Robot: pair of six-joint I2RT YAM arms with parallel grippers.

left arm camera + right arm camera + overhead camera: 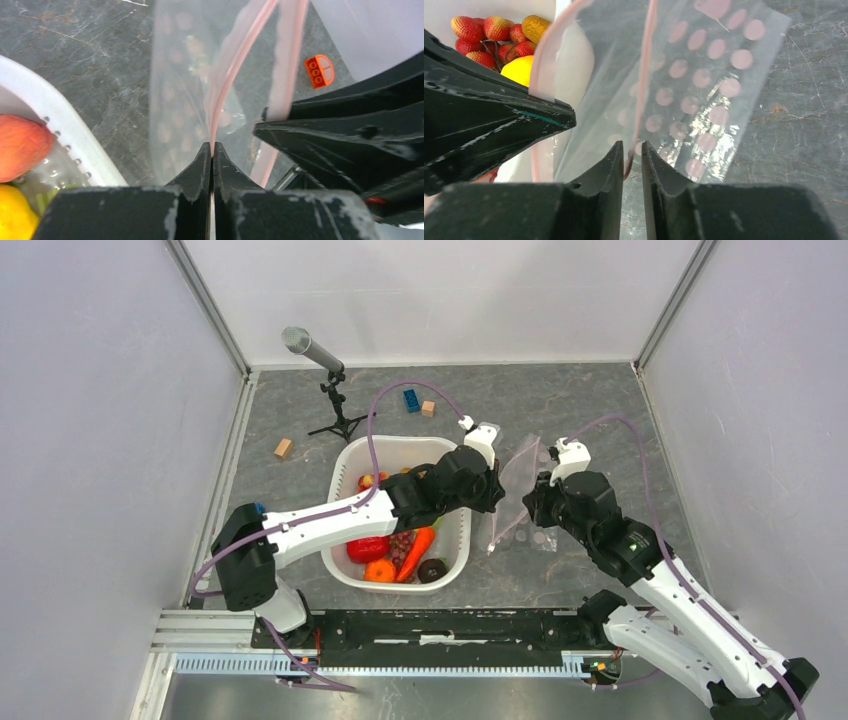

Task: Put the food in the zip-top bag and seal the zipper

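The clear zip-top bag (pixel 520 490) with pale dots hangs between my two grippers, just right of the white basin (pixel 457 550). My left gripper (pixel 211 147) is shut on the bag's pink zipper (pixel 235 70) strip. My right gripper (pixel 632 147) stands slightly open, and the other pink zipper (pixel 647 65) edge runs down into the gap between its jaws. The food (pixel 395 550) lies in the basin: an orange carrot, a red pepper, oranges and grapes. Small red fruits (pixel 484 35) and a yellow fruit (pixel 519 70) show behind the bag.
A microphone on a small tripod (pixel 320 370) stands at the back left. A blue block (pixel 411 400) and two wooden blocks (pixel 428 408) (pixel 284 448) lie on the grey floor. A small orange piece (pixel 319 71) lies beyond the bag. White walls enclose the table.
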